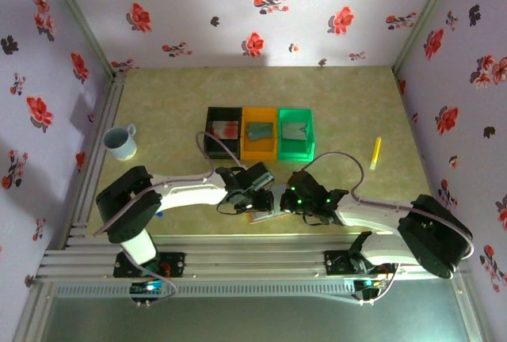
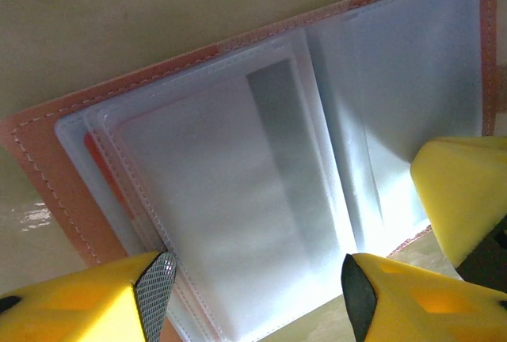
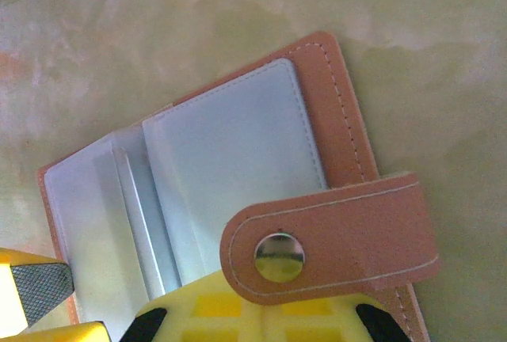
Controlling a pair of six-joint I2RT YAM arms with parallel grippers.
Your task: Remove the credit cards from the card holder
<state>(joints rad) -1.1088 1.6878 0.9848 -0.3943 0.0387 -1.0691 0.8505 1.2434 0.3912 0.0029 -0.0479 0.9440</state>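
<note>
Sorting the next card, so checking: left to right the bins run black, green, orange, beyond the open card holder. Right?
The order is wrong: the top view shows black bin, orange bin, green bin, left to right, beyond the open card holder.

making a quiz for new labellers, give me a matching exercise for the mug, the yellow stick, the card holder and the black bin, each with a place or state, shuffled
Things:
1. mug
2. yellow stick
3. card holder
4. black bin

Places or states:
A. lying open near the front edge of the table
B. alone on the right part of the table
C. next to the orange bin, with a red-blotched credit card inside
D. on the left part of the table, upright

Pairs: 1-D, 2-B, 3-A, 4-C
</note>
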